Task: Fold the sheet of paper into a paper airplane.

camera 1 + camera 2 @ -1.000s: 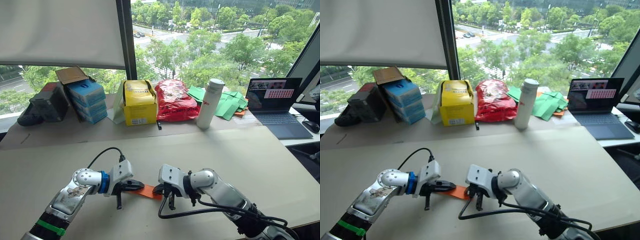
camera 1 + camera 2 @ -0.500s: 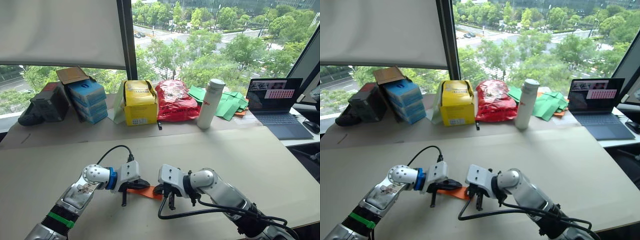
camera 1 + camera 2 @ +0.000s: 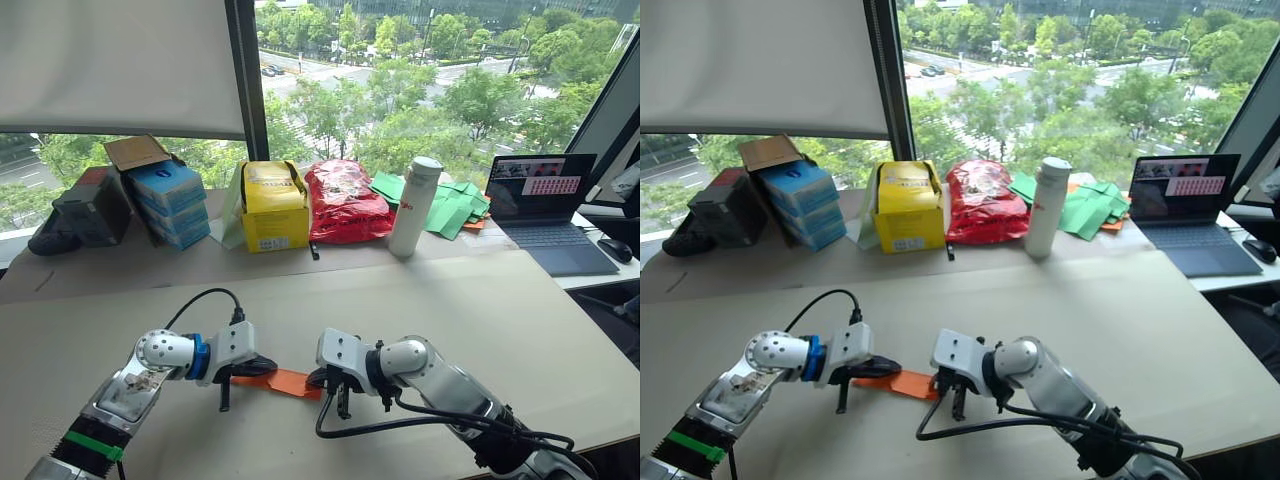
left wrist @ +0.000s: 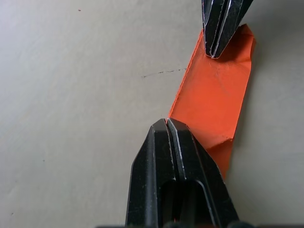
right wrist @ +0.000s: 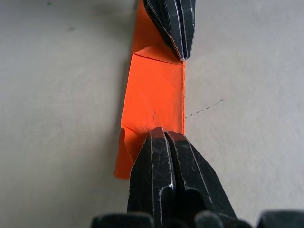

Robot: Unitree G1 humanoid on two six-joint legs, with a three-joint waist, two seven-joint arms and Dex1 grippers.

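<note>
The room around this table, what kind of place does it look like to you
Probably an office or lab well above street level. An open laptop sits at the table's edge, boxes and supplies line the sill, and the window overlooks treetops and a road.

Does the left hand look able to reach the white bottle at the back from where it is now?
Probably not without letting go and stretching. The left hand sits shut at one end of the folded orange paper near the table's front, while the white bottle stands far back toward the right, past the right hand.
</note>
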